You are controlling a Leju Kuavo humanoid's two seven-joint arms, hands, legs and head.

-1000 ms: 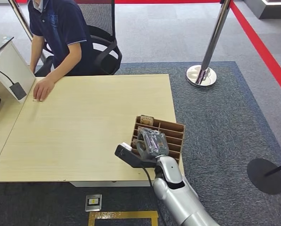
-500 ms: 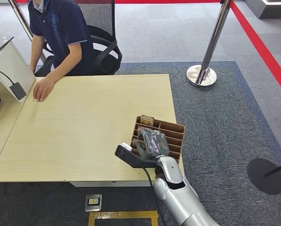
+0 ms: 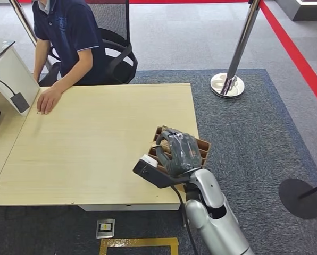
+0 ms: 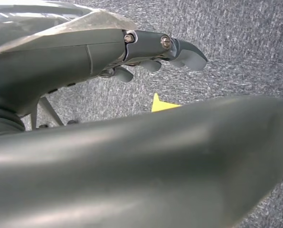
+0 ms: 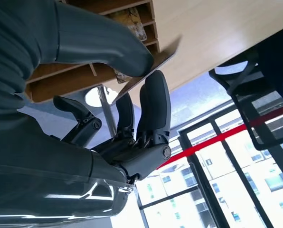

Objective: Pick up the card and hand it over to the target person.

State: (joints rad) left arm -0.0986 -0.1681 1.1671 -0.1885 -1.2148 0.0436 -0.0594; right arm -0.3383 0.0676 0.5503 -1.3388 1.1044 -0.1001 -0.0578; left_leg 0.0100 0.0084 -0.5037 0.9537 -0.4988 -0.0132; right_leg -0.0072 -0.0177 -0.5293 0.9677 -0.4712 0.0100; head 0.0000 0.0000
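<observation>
Right wrist view: card (image 5: 158, 61) pinched flat between thumb and fingers (image 5: 156, 102) of right hand (image 3: 180, 153), just clear of slotted cardboard holder (image 3: 203, 144) at table (image 3: 89, 143) corner, apparently for lifting toward seated person (image 3: 64, 32); left hand (image 4: 147, 50) uncurled, holding nothing.

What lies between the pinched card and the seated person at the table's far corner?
Nothing visible does. The right hand pinches the card over the cardboard organizer; bare table stretches to the person's hand.
</observation>
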